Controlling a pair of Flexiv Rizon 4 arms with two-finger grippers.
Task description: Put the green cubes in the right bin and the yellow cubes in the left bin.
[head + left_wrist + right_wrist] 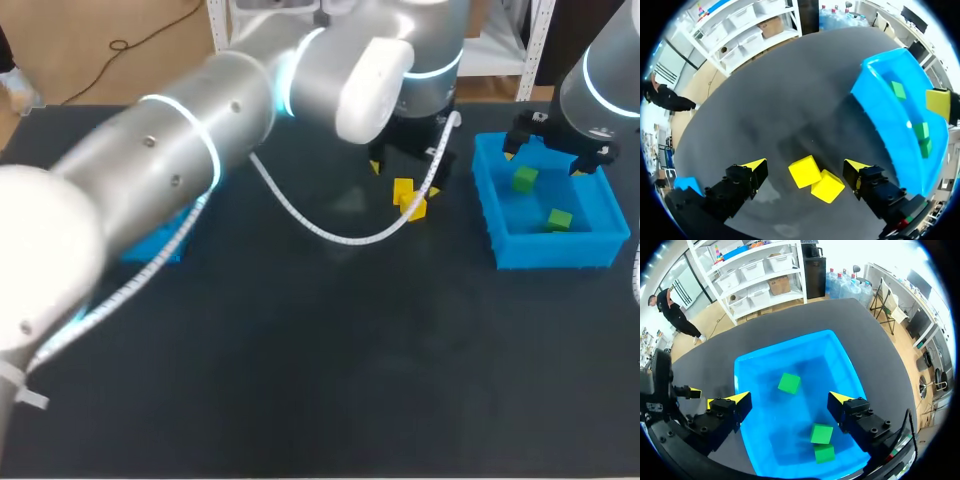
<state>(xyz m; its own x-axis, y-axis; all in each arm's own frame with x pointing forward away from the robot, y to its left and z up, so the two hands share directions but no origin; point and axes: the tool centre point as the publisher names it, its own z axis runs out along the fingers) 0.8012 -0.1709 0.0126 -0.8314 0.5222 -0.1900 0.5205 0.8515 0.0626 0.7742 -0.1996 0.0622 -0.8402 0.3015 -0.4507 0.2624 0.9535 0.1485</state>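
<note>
Now two yellow cubes [805, 171] [828, 186] lie touching on the surface [790, 100], between the tips of the wide left pincer [806, 166]. Three green cubes [789, 383] [821, 433] [825, 453] sit in the right bin [785, 346], under the wide right pincer [787, 399].

Overall light: bright and even, falling from overhead, so the dark table [330, 380] reads matte with no hard hotspots.
Glare: the left arm [150, 170] over the table's left edge is washed almost white; cyan ring lights glow on its shell.
Shadows: soft and short, pooled under the yellow cubes [816, 178] and along the outer wall of the right bin [875, 107]; darker patches mottle the bin's floor.
Background: beyond the table's far edge the wrist views show white shelving, water jugs and a standing person.
</note>
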